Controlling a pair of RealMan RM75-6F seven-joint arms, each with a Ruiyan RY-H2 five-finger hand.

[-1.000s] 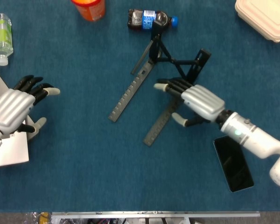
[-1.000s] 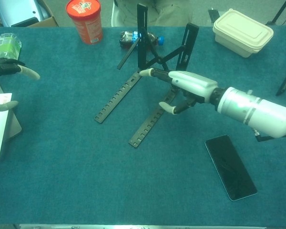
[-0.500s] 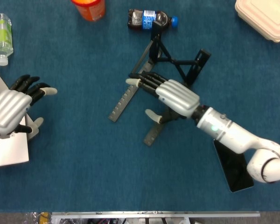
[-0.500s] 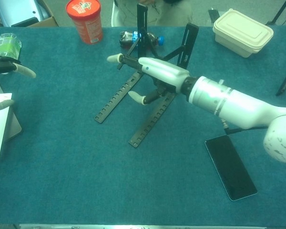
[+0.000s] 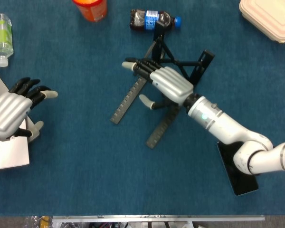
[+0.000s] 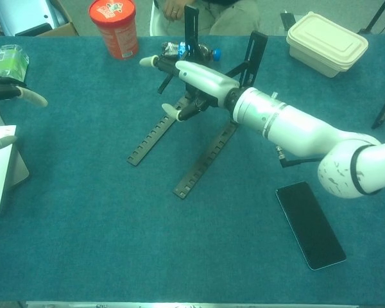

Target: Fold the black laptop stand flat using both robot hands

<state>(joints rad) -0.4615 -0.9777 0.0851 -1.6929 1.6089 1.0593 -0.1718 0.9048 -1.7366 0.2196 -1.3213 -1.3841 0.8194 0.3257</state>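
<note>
Nearest the robot, a black phone [image 5: 237, 166] lay on the blue table [image 5: 85, 180] at the right, well apart from the work. At the near left, the left hand [image 5: 12, 111] hovered over the edge of a white sheet of paper [image 5: 9, 152], fingers spread and holding nothing.

In the middle of the table stood the laptop stand [image 5: 154, 90], not yet folded: its two notched rails lay flat, running toward the near left, while its uprights and cross-brace at the far end stood raised. The right hand [image 5: 164, 83] reached across it from the near right, fingers stretched out toward the far left and thumb hanging below, with nothing gripped. Its fingertips [image 6: 151, 61] appeared to be beside the left upright; whether they touched it could not be told.

To do this step well, the right hand probably needed to settle firmly on an upright or the brace before pressing. The left hand should likely come in to pin a rail, or the light frame could slide or tip. Pushing down gently along the hinge line seemed safer than a sideways shove.

Beyond the stand lay a dark bottle [image 5: 152, 20] on its side, just behind the uprights and at risk of a knock. Farther left were an orange canister [image 5: 90, 8] and a clear bottle [image 5: 0, 35]; a lidded container [image 5: 268, 19] sat at the far right.
</note>
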